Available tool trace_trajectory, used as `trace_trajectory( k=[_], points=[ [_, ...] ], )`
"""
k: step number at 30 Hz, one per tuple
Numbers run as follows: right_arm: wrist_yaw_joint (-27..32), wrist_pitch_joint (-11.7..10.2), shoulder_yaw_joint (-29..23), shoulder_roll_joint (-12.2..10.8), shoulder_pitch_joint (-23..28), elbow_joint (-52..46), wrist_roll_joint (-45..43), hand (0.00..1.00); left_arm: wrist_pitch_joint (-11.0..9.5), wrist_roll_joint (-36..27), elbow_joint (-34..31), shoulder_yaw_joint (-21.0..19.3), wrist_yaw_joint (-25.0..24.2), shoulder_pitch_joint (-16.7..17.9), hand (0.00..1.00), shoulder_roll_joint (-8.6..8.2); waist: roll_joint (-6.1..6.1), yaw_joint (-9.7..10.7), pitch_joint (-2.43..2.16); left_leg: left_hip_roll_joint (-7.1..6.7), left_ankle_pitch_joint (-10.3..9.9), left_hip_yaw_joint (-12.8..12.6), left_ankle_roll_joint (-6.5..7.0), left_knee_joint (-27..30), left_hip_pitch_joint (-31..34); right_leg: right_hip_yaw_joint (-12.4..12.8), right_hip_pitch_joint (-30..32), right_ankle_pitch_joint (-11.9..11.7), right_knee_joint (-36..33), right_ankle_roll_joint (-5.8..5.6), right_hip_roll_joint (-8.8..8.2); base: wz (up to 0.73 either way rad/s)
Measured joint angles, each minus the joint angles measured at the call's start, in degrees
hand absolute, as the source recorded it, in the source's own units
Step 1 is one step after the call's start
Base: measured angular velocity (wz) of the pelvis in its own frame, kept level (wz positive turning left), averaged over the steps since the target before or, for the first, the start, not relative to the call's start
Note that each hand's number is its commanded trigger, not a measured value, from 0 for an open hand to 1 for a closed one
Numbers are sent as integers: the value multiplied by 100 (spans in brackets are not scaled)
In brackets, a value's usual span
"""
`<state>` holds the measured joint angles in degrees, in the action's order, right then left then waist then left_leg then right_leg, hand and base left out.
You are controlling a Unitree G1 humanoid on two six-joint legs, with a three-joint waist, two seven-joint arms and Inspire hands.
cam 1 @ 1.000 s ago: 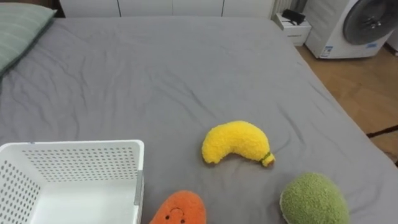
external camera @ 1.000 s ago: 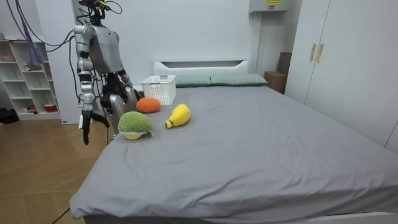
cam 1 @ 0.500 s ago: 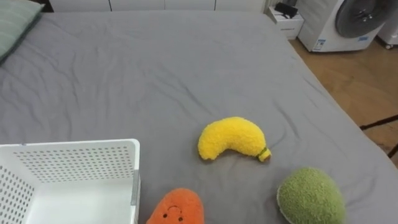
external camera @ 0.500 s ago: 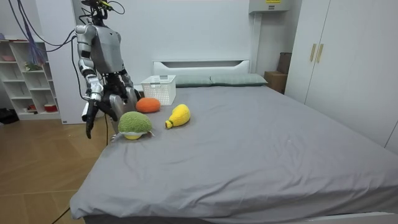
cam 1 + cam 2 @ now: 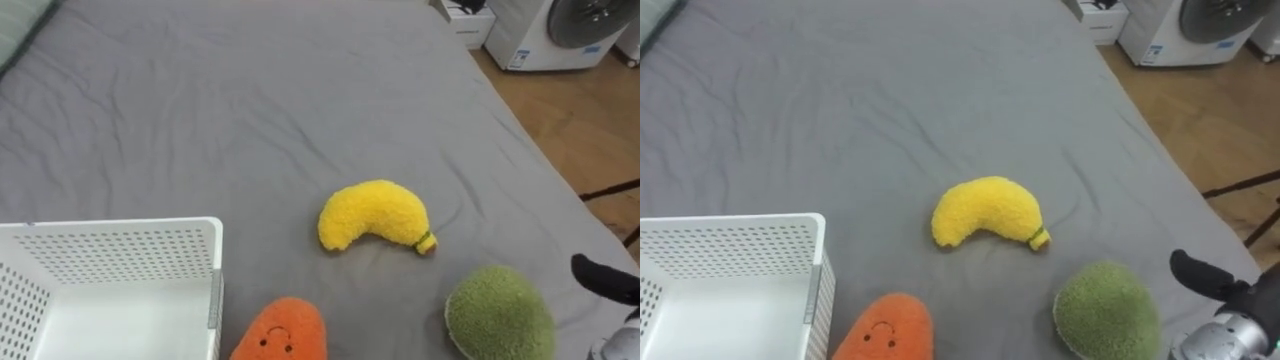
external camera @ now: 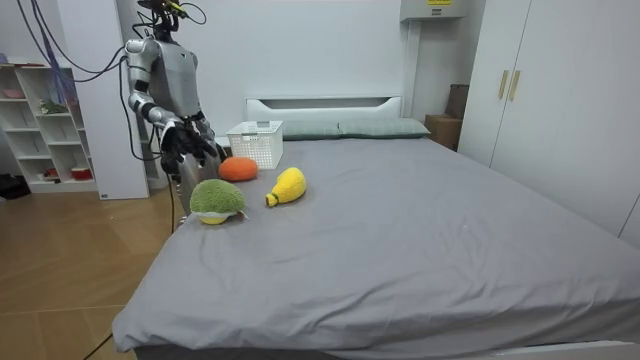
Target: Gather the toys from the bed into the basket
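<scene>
Three toys on grey bed (image 5: 250,120). Green plush ball (image 5: 500,318) just left of my right hand (image 5: 605,280), apart from it. Yellow banana plush (image 5: 372,212) further left and ahead. Orange carrot plush (image 5: 280,332) well left, just beside white basket (image 5: 120,235). Right hand at bed edge, finger straight, pointing toward green ball, holding nothing.

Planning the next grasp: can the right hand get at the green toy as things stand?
Probably yes: the right hand hovers open just beside the green toy, nothing between them.
</scene>
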<state>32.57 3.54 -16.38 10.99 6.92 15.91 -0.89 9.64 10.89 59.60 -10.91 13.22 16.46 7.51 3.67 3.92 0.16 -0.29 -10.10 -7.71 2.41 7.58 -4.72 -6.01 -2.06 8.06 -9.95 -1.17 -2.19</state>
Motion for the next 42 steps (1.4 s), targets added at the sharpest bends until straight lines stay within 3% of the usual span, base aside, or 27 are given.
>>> trace_trajectory(
  k=[12, 25, 37, 38, 39, 40, 41, 42],
  points=[
    [-1063, 21, 345, 4, 38, 184, -1519, 0, -5, 195, -140, 17, -22, 109, 0, -2, -45, -135, 5, 5, -1, 39, -1, 9, -27, -36, -77, -5, 15, 3, 0, 1],
    [-2396, 186, 847, 31, 149, 1315, -1524, 0, -6, 275, -217, 42, -26, 129, 0, 16, 30, -282, -1, -5, -1, 102, -1, 17, -100, -73, -179, -2, 32, 0, -15, 1],
    [-2779, 227, 835, 47, 135, 1906, -1762, 0, 115, 333, -225, 34, -44, 170, 0, 12, 77, -284, -51, -14, -2, 189, -1, 11, -198, -198, -336, -2, 128, -2, -29, 4],
    [-2782, 227, 835, 46, 127, 1929, -1772, 36, 117, 348, -225, 34, -45, 170, 0, 12, 85, -288, -53, -14, -2, 191, -1, 11, -198, -196, -355, -2, 129, -2, -29, 3],
    [-2786, 227, 836, 46, 124, 1943, -1773, 62, 131, 373, -225, 34, -52, 173, 0, 12, 90, -310, -54, -13, -2, 192, -1, 14, -203, -196, -364, -5, 130, -2, -28, 0],
    [-2787, 227, 836, 46, 124, 1962, -1773, 76, 137, 382, -225, 34, -57, 176, 0, 13, 90, -312, -54, -13, -2, 193, -1, 16, -215, -197, -364, -6, 130, -2, -29, 0],
    [-2787, 227, 836, 46, 124, 1971, -1773, 96, 139, 383, -225, 34, -60, 179, 0, 13, 90, -315, -54, -13, -2, 196, -1, 16, -225, -197, -363, -7, 132, -2, -28, 0],
    [-2785, 229, 835, 46, 124, 1979, -1783, 100, 152, 397, -225, 19, -76, 179, 0, 12, 86, -329, -53, -13, -2, 199, -1, 17, -252, -197, -376, -6, 135, -2, -29, 0]
  ],
)
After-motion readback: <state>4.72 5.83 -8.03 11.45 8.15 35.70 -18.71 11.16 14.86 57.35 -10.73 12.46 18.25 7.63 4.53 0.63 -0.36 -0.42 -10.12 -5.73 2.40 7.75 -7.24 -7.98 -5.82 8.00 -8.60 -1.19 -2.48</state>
